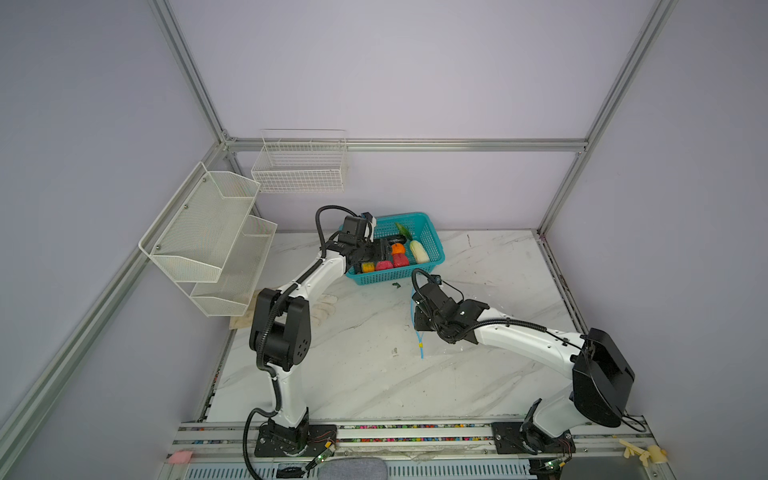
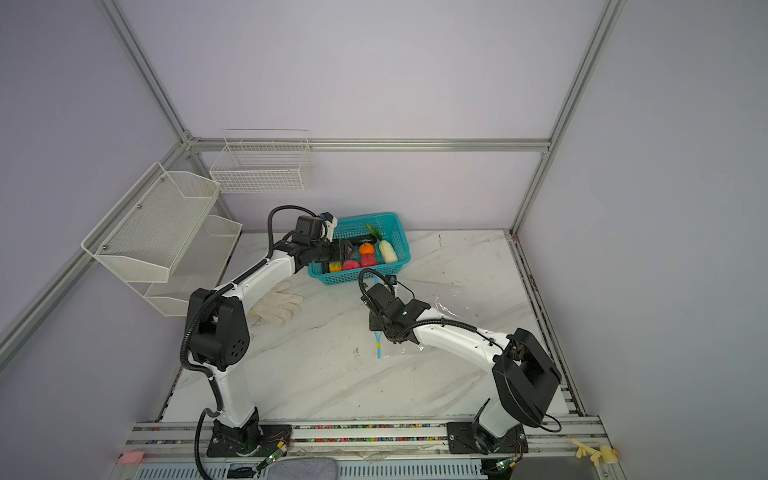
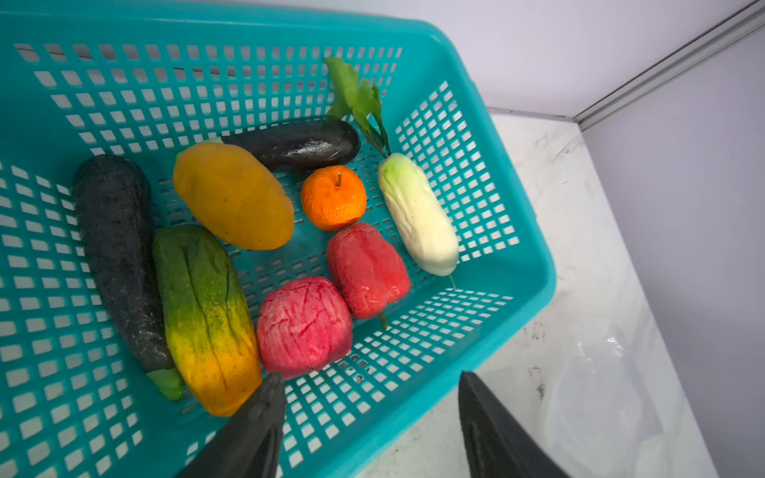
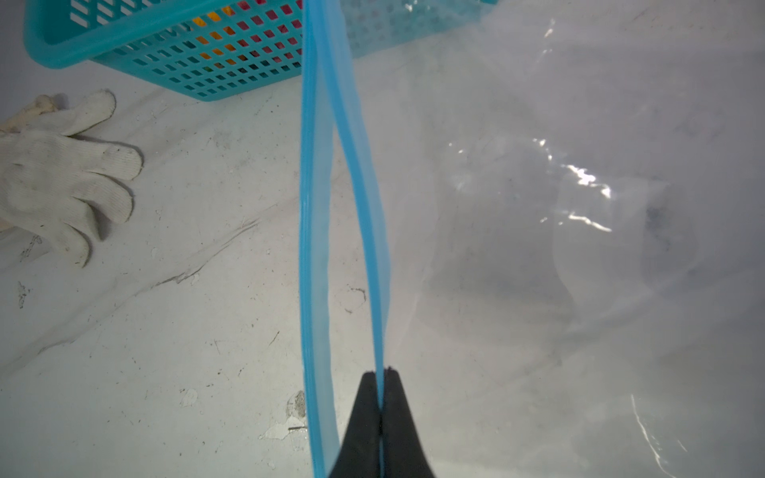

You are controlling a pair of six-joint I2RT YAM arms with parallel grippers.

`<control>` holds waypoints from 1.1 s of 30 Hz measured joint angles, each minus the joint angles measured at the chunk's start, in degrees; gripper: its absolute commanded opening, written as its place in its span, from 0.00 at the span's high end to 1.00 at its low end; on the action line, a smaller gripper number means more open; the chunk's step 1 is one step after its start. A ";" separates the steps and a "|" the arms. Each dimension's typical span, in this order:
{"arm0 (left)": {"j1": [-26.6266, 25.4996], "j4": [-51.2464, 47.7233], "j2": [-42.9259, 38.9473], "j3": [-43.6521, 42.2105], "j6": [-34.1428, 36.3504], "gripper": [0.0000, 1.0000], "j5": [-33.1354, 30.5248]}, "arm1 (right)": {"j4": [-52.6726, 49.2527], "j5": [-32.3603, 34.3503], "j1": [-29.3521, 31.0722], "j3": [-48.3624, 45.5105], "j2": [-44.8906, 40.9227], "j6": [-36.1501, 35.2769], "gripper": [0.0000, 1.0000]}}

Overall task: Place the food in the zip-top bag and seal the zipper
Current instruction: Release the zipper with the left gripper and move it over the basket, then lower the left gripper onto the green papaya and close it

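Food: 8 toy pieces [image 3: 234, 198] in teal plastic basket [image 3: 248, 25] — unbagged
Left gripper [image 3: 369, 374]: spread, empty
Right gripper [image 4: 380, 372]: pinching blue zipper [image 4: 314, 207] on clear bag [image 4: 517, 248]

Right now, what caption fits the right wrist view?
Right fingers, shut on one zipper lip, hold the zip-top bag's mouth open near the teal basket.
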 measured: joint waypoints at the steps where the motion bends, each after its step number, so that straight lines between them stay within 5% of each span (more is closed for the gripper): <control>1: 0.00 -0.98 1.22 0.81 0.70 0.32 -0.66 | 0.00 -0.02 -0.13 0.00 0.00 -0.07 1.00; 20: 0.39 -15.30 14.32 16.68 6.03 0.39 -11.43 | 1.90 -1.95 -0.90 0.00 1.62 -1.99 1.00; 33: 1.77 -18.32 15.74 16.98 6.12 0.41 -14.03 | 2.58 -2.93 -2.03 0.02 2.12 -2.62 1.00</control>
